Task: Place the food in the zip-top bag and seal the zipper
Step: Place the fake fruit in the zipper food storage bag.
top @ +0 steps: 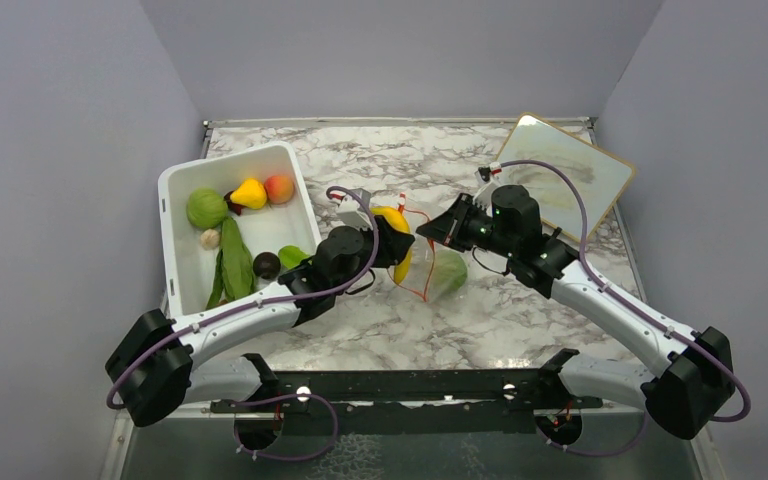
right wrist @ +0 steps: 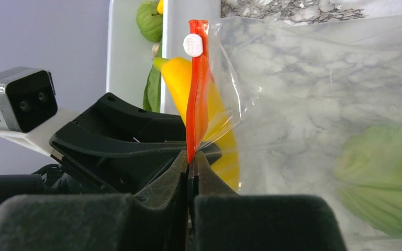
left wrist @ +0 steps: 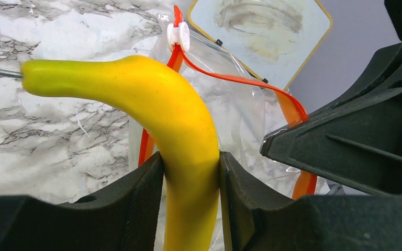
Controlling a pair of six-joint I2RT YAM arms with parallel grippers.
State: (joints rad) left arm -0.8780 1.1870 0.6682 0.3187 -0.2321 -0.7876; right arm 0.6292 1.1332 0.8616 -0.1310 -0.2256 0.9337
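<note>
Black padded fingers of the left end effector are clamped on the lower half of a yellow toy banana, one finger on each flank, and the fruit curves up and away past the fingertips to a greenish tip. Directly beyond those fingertips stands the clear crinkly zip-top bag. Its red-orange zipper strip loops behind the banana, and a white slider tab sits at the strip's far end. The banana's tip is outside the mouth.

The right end effector is pinched fully together on that zipper strip, holding the mouth edge upright so the strip rises straight from its fingertips. To its right, inside the bag, lies a pale green leafy toy vegetable.

In the top view the left arm runs from its near-left base forward and rightward, with the wrist aimed at the bag. The right arm reaches from the near-right base forward and leftward, bent at the elbow, so the two end effectors face each other across the bag on the marble desk.

Left of the left end effector is a white rectangular tub holding more toy produce. Behind the right end effector lies a wood-framed whiteboard.
</note>
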